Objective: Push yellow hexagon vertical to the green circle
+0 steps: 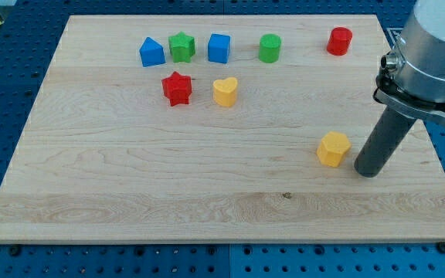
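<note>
The yellow hexagon (334,148) lies at the view's lower right of the wooden board. The green circle (270,48) stands near the view's top, up and to the left of the hexagon. My tip (368,171) rests on the board just to the right of the yellow hexagon and slightly below it, a small gap apart. The dark rod rises from it up to the right into the arm's grey body.
Along the top stand a blue block with a peaked top (151,52), a green star (181,47), a blue cube (219,48) and a red cylinder (339,41). A red star (177,88) and a yellow heart (225,91) sit below them. The board's right edge (419,131) is near my rod.
</note>
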Action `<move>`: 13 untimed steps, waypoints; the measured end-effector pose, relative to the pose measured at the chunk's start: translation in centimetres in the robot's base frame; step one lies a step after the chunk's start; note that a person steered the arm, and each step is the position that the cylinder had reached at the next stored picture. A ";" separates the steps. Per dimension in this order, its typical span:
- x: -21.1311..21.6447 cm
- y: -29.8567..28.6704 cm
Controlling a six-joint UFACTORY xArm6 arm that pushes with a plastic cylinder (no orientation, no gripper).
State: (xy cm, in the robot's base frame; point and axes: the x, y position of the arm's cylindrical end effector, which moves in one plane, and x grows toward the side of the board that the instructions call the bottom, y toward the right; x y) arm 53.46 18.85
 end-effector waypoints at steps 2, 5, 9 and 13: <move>-0.1 -3.1; -4.5 -3.9; -9.9 -7.4; -7.2 -11.4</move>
State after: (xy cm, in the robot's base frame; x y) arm 46.24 7.48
